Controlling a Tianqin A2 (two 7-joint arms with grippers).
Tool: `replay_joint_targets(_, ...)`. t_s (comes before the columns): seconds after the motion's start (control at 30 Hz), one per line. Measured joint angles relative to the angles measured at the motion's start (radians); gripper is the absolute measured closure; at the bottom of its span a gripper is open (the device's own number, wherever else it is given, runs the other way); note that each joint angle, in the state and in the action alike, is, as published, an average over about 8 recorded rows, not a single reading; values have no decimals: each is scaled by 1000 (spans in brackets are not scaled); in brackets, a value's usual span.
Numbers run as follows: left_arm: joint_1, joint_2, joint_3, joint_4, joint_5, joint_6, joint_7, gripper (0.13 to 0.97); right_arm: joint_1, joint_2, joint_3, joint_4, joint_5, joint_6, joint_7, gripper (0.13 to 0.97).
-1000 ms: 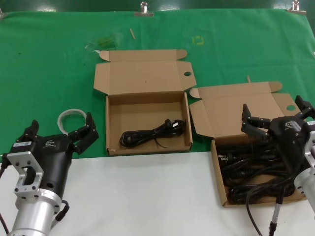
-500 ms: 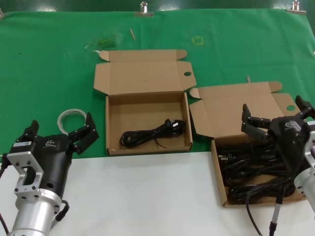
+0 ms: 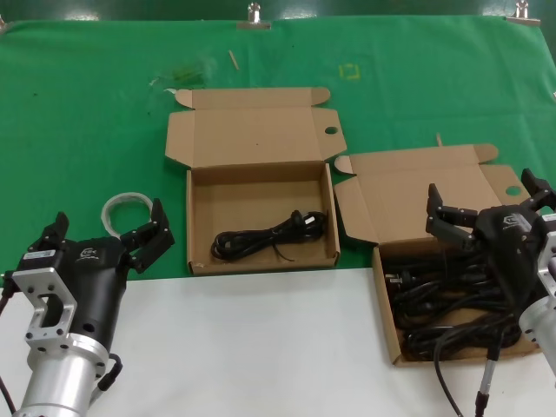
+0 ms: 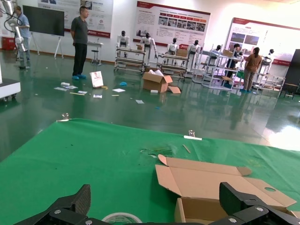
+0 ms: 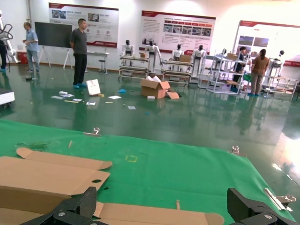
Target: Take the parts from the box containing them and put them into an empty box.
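The box of parts (image 3: 389, 323) stands at the right front with several black cords (image 3: 452, 304) piled in it, its lid (image 3: 408, 187) open behind. My right gripper (image 3: 483, 195) hovers over this box, open and empty. The other box (image 3: 198, 219) stands in the middle, lid open, with one looped black cord (image 3: 269, 236) on its floor. My left gripper (image 3: 109, 224) is open and empty at the left front, well left of that box. The left wrist view shows the left gripper (image 4: 157, 201) open, with the middle box (image 4: 206, 183) ahead. The right wrist view shows the right gripper (image 5: 164, 201) open above the lid (image 5: 140, 214).
A white ring-shaped tube (image 3: 123, 208) lies on the green cloth (image 3: 87, 130) just beyond my left gripper; it also shows in the left wrist view (image 4: 121, 218). A white table surface (image 3: 261, 347) spans the front. Clips (image 3: 254, 16) hold the cloth's far edge.
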Motion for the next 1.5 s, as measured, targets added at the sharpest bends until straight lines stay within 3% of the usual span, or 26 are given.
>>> replay_joint_targets(1.5,0,0,0,0,0,0,0,132,0,0,0,0,0,0,0,129)
